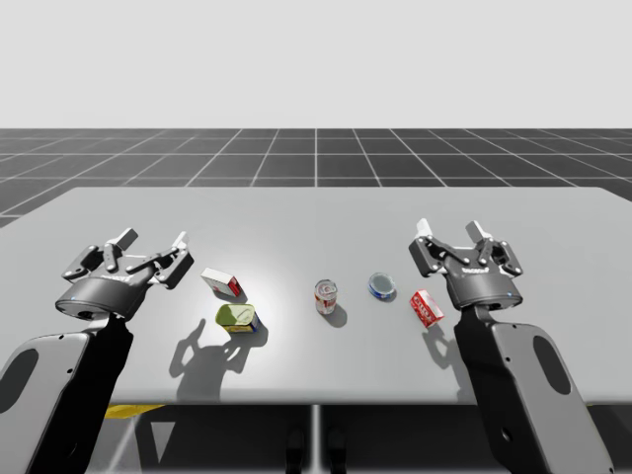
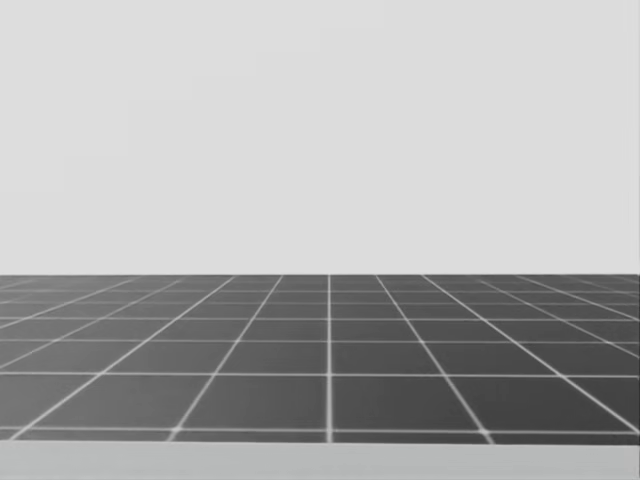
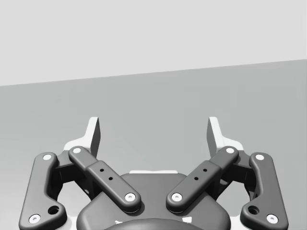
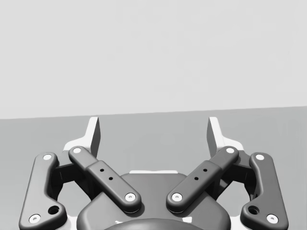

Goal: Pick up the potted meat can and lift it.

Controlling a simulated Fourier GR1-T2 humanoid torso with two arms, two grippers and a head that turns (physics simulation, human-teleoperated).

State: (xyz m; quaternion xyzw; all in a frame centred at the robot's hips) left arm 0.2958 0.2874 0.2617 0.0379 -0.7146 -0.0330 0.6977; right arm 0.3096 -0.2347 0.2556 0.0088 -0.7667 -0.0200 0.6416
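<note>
The potted meat can, a small squat can with a yellow-green top and blue side, lies on the grey table left of the middle. My left gripper hovers open above the table, to the left of the can and a little farther back, apart from it. My right gripper stands open over the table's right side, far from the can. In the left wrist view the gripper is open with bare table ahead. The right wrist view shows that gripper open as well, nothing between its fingers.
A red and white box lies just behind the can. A red and white cylinder can stands at the middle, a blue round tin to its right, and a red box below my right gripper. The head view shows the gridded floor.
</note>
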